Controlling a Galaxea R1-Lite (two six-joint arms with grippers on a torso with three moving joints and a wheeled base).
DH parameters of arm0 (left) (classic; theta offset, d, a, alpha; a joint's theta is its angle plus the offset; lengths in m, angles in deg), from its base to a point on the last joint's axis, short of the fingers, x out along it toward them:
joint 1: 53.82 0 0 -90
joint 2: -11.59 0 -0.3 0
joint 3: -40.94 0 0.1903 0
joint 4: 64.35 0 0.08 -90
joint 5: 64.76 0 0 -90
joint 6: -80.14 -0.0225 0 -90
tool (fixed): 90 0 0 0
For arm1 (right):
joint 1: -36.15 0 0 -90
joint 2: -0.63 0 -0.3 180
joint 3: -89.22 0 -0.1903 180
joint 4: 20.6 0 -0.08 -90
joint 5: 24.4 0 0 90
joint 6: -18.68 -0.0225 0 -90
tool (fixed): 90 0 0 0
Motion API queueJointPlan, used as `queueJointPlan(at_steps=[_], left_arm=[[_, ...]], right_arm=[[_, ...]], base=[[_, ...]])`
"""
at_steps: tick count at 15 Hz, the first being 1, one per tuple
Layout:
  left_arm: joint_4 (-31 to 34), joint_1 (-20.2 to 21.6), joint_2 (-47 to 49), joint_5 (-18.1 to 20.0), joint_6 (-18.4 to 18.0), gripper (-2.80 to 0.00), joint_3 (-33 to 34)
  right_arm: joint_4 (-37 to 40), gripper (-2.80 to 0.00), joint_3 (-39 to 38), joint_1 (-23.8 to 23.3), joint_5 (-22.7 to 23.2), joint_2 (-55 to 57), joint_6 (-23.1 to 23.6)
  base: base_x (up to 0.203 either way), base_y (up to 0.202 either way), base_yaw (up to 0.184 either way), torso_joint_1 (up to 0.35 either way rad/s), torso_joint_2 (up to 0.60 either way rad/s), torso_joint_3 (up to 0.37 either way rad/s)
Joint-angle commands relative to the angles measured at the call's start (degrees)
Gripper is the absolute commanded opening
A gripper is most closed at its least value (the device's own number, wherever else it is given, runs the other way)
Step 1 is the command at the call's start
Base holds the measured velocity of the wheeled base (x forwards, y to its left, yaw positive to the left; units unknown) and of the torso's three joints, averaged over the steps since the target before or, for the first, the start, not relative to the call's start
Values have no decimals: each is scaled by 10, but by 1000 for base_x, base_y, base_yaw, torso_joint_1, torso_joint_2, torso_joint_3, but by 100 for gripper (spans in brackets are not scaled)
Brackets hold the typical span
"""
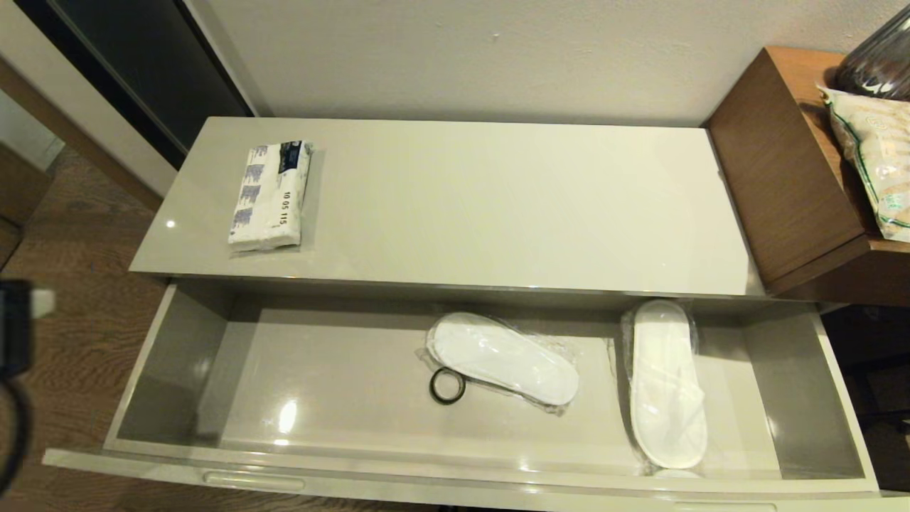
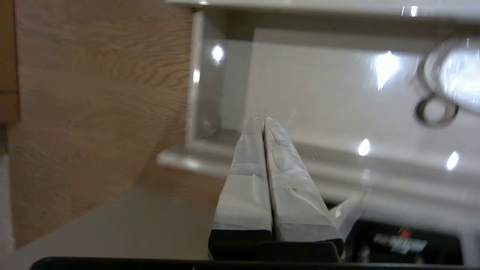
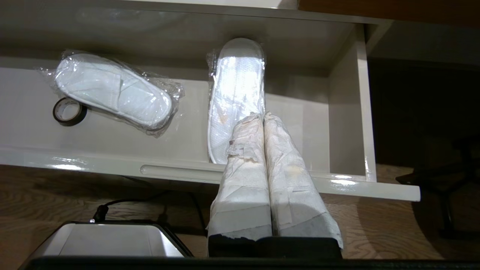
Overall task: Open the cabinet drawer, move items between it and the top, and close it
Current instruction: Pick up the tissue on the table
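The wide beige-grey cabinet drawer (image 1: 178, 355) stands pulled fully out below the glossy cream top (image 1: 498, 206). The white tissue pack (image 1: 270, 197) with blue patches and black digits lies flat on the top's left part. Inside the drawer lie two wrapped white slippers (image 1: 501, 358) (image 1: 665, 384) and a dark tape ring (image 1: 447, 386). My left gripper (image 2: 261, 119) is shut and empty, hovering off the drawer's front left corner (image 2: 176, 157). My right gripper (image 3: 261, 114) is shut and empty too, in front of the drawer's right end, over its front panel (image 3: 176, 170).
A taller brown wooden unit (image 1: 782, 171) with a plastic bag (image 1: 878, 156) and a dark jar (image 1: 881, 64) stands right of the cabinet. Wooden floor (image 1: 78, 341) lies to the left. A grey robot base part (image 3: 105, 240) and a black cable (image 3: 123, 204) sit under the drawer front.
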Motion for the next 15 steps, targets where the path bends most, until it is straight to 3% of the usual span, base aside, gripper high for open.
queueJointPlan(at_steps=[1,4,7,10,13,15], left_arm=[[80,19,-128,9,-28,-280,-21],[244,73,-195,28,-64,-280,-137],[343,126,-237,37,-65,-280,-198],[384,200,-255,58,-24,-280,-200],[391,279,-257,136,-14,-280,-198],[362,304,-237,160,-9,-280,-193]], right_arm=[[0,-280,0,0,0,-1,0],[0,-280,0,0,0,-1,0],[1,-280,0,0,0,-1,1],[0,-280,0,0,0,-1,0],[0,-280,0,0,0,-1,0],[0,-280,0,0,0,-1,0]], base=[[0,0,0,0,0,0],[0,0,0,0,0,0],[0,0,0,0,0,0],[0,0,0,0,0,0],[0,0,0,0,0,0],[0,0,0,0,0,0]])
